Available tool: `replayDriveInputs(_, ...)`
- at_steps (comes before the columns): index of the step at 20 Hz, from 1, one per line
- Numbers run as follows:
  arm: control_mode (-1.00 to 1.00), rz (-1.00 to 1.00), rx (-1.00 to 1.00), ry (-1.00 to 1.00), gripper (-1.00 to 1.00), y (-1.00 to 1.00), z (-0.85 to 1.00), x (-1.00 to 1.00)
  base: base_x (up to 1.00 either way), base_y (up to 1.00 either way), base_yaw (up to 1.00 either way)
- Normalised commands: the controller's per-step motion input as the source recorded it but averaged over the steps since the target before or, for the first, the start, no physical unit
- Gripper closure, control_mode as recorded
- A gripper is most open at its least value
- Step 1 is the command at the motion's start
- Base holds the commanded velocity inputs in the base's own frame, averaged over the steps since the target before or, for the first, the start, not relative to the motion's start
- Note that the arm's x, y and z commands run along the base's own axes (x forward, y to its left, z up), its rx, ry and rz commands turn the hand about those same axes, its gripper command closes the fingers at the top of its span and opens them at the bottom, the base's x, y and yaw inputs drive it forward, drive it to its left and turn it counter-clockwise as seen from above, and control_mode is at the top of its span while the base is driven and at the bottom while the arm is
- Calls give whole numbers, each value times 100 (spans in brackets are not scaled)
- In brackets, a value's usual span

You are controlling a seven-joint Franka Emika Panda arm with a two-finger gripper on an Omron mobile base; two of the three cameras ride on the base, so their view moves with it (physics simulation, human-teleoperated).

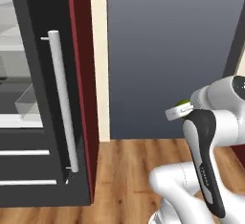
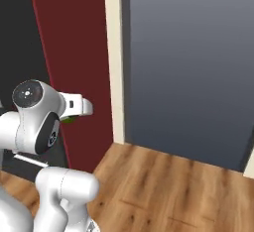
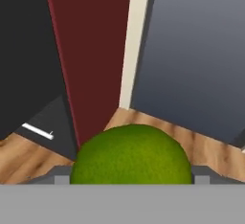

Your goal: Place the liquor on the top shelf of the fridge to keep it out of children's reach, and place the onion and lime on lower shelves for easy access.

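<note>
The lime (image 3: 130, 155), a round yellow-green ball, sits between the two fingertips of my gripper (image 3: 131, 177), which is shut on it. A green sliver of the lime (image 1: 182, 104) peeks out above the white hand, held in the air over the wooden floor, right of the fridge (image 1: 43, 74). The fridge's red-edged door (image 1: 81, 74) with its long silver handle (image 1: 62, 98) stands open. Inside, at the far left, a pale glass shelf (image 1: 16, 120) lies above two dark drawers (image 1: 24, 165). The liquor and the onion are out of view.
A clear boxy bin (image 1: 26, 104) stands on the shelf inside the fridge. A cream strip (image 1: 99, 60) and a wide grey-blue wall panel (image 1: 172, 50) rise right of the door. Wooden floor (image 2: 168, 186) stretches below.
</note>
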Motion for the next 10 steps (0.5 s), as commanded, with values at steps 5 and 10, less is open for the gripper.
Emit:
replayDriveInputs(5,100,0,0,0,100,0,0,0,-12,98,-11)
replayDriveInputs(10,100,0,0,0,100,0,0,0,-26,91,-18)
